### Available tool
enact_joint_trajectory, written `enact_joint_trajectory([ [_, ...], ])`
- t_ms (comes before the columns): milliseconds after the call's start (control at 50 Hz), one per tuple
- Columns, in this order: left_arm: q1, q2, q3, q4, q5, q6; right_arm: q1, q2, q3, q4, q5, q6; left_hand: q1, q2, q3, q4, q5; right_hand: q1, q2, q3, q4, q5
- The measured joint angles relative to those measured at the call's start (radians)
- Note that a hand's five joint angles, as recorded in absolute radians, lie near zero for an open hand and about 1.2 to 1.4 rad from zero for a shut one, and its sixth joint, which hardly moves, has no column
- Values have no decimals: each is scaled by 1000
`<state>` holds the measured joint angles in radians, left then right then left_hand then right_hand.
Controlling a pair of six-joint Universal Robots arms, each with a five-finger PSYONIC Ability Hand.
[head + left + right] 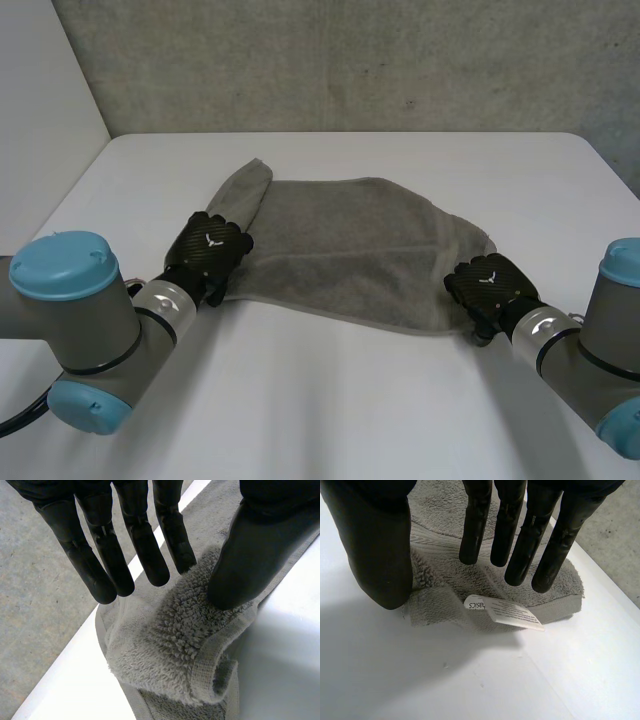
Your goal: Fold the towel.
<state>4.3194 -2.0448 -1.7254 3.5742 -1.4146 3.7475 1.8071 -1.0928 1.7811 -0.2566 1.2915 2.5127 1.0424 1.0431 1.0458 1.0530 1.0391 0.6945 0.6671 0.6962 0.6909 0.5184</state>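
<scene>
Seemingly soft, limp and light, the towel wants pinching at its near corners, where the left robot hand and right robot hand rest straight-fingered, gripping nothing.

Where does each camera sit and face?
Head view: behind and between the arms, looking down at the towel on the table; both arms show.
Left wrist view: on that wrist, along the left robot hand at a towel corner.
Right wrist view: on that wrist, along the right robot hand to the towel's label.
All share the towel.
</scene>
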Motion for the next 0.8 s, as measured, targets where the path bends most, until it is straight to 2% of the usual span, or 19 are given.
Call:
enact_joint_trajectory([
  [120,-1,0,0,0,0,0,-1,9,-11,-3,0,0,0,0,0,0,0,84,116,88,92,85],
  [160,-1,0,0,0,0,0,-1,12,-16,-8,1,-1,0,0,0,0,0,410,444,403,414,409],
  [200,-2,0,0,0,0,0,-1,15,-19,-12,2,-1,0,0,0,0,0,608,637,592,603,607],
  [220,-2,0,0,0,-1,0,-2,15,-21,-14,4,-1,0,0,0,0,0,641,661,621,634,638],
  [340,-4,0,-2,1,-1,-1,-11,8,-32,-40,49,12,-66,-70,-71,-76,-70,645,663,635,653,652],
  [380,-4,0,-3,4,-1,-1,-14,-2,-32,-56,64,15,-151,-155,-160,-165,-151,645,663,635,653,652],
  [440,-4,0,-6,10,-1,-2,-24,-30,-26,-85,84,20,-306,-308,-320,-311,-308,645,663,635,653,652],
  [520,-4,0,-13,18,1,-3,-65,-89,-12,-130,102,42,-635,-627,-655,-653,-657,645,663,635,653,652],
  [600,-6,0,-17,18,4,-3,-100,-110,-9,-142,106,83,-690,-700,-716,-707,-720,646,663,641,653,652],
  [800,-9,0,-20,0,12,1,-135,-112,-18,-141,107,155,-695,-711,-717,-708,-725,647,663,644,653,652],
])
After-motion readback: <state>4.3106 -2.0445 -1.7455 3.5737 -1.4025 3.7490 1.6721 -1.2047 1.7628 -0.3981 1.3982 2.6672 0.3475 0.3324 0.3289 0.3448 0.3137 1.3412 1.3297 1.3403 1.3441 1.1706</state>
